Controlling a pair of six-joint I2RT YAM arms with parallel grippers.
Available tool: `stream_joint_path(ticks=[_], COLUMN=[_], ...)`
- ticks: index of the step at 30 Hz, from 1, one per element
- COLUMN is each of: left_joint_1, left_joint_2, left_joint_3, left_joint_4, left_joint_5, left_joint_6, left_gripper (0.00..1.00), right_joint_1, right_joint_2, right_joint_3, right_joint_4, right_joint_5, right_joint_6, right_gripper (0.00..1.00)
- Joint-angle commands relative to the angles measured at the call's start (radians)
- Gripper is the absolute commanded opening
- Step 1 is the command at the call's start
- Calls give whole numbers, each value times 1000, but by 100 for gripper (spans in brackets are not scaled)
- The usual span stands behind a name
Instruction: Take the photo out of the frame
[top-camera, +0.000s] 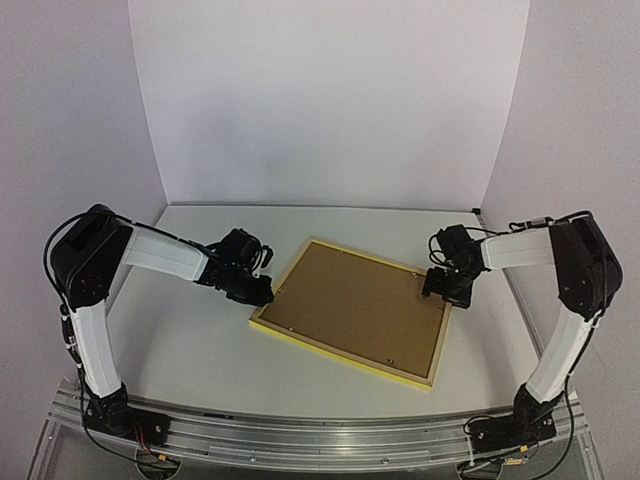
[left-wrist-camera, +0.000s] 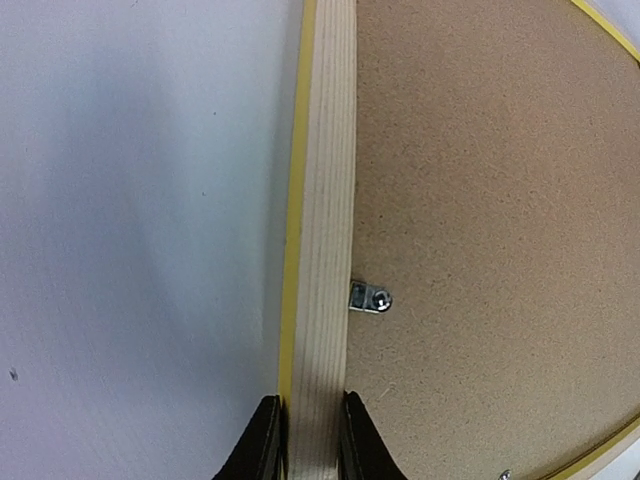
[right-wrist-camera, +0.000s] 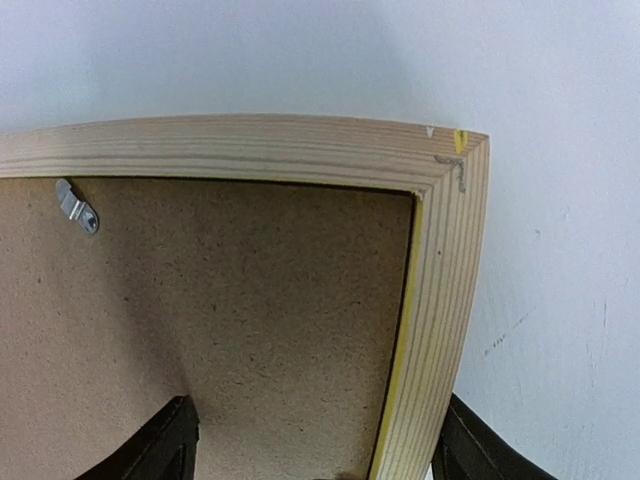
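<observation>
The frame (top-camera: 340, 352) lies face down on the table, pale wood back up, its yellow edge showing. The brown backing board (top-camera: 355, 305) fills it and hides the photo. My left gripper (top-camera: 262, 292) is shut on the frame's left rail (left-wrist-camera: 325, 200), one finger on each side of it. My right gripper (top-camera: 440, 290) is open at the frame's right far corner. It straddles the right rail (right-wrist-camera: 440, 300), with one finger (right-wrist-camera: 165, 445) over the backing board (right-wrist-camera: 250, 300) and the other (right-wrist-camera: 475, 450) outside the rail.
Small metal clips hold the backing board in, one near the left rail (left-wrist-camera: 371, 297) and one near the far rail (right-wrist-camera: 77, 206). The white table (top-camera: 190, 340) is walled by white panels at the back and sides.
</observation>
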Motion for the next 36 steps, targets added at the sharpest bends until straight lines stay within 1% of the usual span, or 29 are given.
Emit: stream_joint_path(ticks=[1, 4, 6, 8, 9, 10, 12, 14, 16, 19, 22, 24, 26, 28, 31, 36], left_joint_1=[-27, -27, -26, -26, -26, -26, -26, -26, -27, -27, -27, -26, -26, -26, -26, -27], left_joint_2=[-20, -24, -18, -8, -3, 2, 11, 11, 6, 5, 14, 23, 28, 28, 28, 38], left_joint_3=[-91, -98, -85, -66, -58, -51, -43, -47, -57, -64, -56, -45, -38, -35, -35, -26], left_joint_4=[-84, -46, -40, -49, -54, -62, -80, -86, -86, -80, -83, -90, -98, -101, -104, -108], left_joint_5=[-92, -84, -78, -79, -80, -82, -89, -87, -87, -73, -56, -58, -56, -56, -57, -42], left_joint_6=[-102, -77, -42, -15, -6, 0, 3, -5, -17, -26, -28, -30, -31, -30, -29, -19], left_gripper=[11, 9, 9, 7, 7, 7, 7, 7, 7, 7, 6, 6, 5, 5, 5, 4], right_joint_1=[-9, -11, -11, -10, -10, -10, -1, 43, 150, 268, 324, 366, 399, 431, 463, 474], right_joint_2=[12, -96, -168, -233, -253, -264, -262, -230, -169, -44, 83, 145, 196, 240, 278, 330], right_joint_3=[17, 2, 7, 13, 19, 27, 46, 58, 80, 177, 285, 355, 391, 407, 413, 440], right_joint_4=[30, 24, 13, 11, 11, 13, 31, 70, 100, 113, 114, 116, 116, 114, 114, 114], right_joint_5=[68, 196, 278, 296, 273, 219, 10, -224, -409, -508, -617, -653, -649, -643, -595, -558], right_joint_6=[-57, -140, -198, -265, -304, -343, -464, -643, -831, -992, -1048, -1064, -1094, -1126, -1176, -1186], right_gripper=[83, 95, 98, 98, 98, 97, 95, 92, 92, 91, 92, 90, 90, 90, 90, 90])
